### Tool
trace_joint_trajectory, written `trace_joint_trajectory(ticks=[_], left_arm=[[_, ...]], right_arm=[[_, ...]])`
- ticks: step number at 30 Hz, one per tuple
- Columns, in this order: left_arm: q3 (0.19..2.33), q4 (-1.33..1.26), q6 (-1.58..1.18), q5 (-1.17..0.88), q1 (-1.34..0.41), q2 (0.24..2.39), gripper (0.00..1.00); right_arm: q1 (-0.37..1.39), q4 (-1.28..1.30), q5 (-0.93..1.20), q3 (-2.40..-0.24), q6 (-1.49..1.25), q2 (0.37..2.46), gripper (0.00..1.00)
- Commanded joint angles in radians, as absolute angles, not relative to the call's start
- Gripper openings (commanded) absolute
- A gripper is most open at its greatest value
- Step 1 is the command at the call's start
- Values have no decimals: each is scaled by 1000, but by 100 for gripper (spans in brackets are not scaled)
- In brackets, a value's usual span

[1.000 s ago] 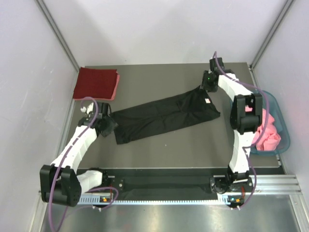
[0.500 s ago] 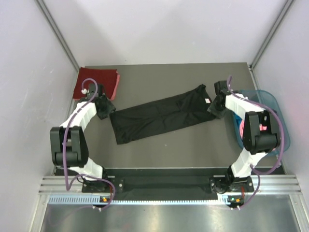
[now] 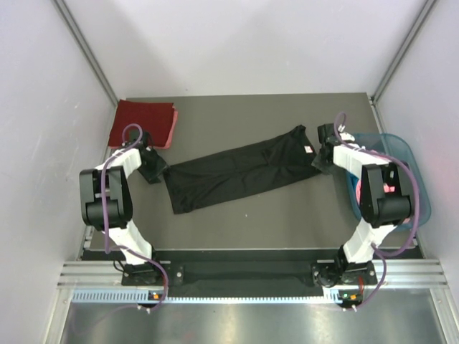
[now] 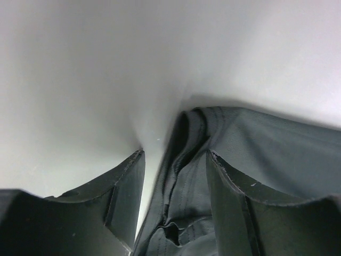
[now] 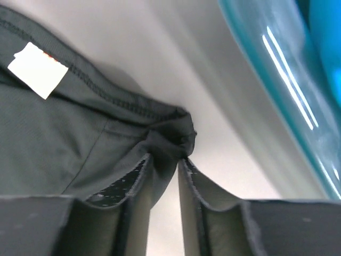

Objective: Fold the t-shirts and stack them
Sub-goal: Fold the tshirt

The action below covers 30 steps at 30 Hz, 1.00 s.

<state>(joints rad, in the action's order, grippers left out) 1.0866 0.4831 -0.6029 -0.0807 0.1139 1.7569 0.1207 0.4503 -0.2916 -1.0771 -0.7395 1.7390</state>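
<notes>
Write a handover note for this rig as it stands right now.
Left gripper: open, straddling the left end of the black shirt, not gripping.
Right gripper: closing on the shirt's right corner.
Black shirt: a long strip across mid-table.
Done: red shirt folded at the far left, on a pink one.
To do: finish folding the black shirt and stack it. There is more cloth in the basket.

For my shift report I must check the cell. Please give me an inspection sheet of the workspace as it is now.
Surface: dark table, flat.
Job's things: black t-shirt spread diagonally, folded lengthwise; dark red t-shirt folded, far left corner, pink edge beneath.
Clutter: teal basket at the right edge, pink cloth inside.
Grippers: left gripper open, astride the black shirt's left end; right gripper closing on its right corner.
Cables: purple cable looping along each arm.
Surroundings: white walls; nothing else seen.
</notes>
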Motion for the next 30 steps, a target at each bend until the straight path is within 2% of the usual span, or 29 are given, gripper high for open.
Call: trace_joint_trajectory(ticks=[1, 7, 14, 20, 23, 24, 26, 27, 30], left_arm=[[1104, 499, -600, -28, 115, 1711, 55], [1127, 503, -551, -12, 114, 1710, 55], [1155, 471, -502, -143, 114, 1810, 55], [1167, 465, -506, -112, 114, 1844, 53], [1175, 472, -502, -95, 114, 1859, 42], [1183, 477, -502, -91, 114, 1867, 32], [1186, 483, -502, -89, 114, 1868, 22], [1184, 482, -502, -90, 114, 1868, 12], [1189, 486, -503, -94, 114, 1868, 0]], right_arm=[[104, 377, -370, -1133, -687, 1779, 24], [80, 394, -347, -1166, -669, 1816, 22], [86, 463, -218, -1152, -686, 1705, 38], [106, 459, -153, -1155, -756, 1678, 43], [120, 440, -144, -1187, -781, 1692, 44], [129, 421, -152, -1193, -787, 1697, 44], [133, 399, -153, -1209, -813, 1721, 44], [141, 393, -150, -1218, -822, 1730, 44], [166, 383, -152, -1259, -834, 1769, 45]])
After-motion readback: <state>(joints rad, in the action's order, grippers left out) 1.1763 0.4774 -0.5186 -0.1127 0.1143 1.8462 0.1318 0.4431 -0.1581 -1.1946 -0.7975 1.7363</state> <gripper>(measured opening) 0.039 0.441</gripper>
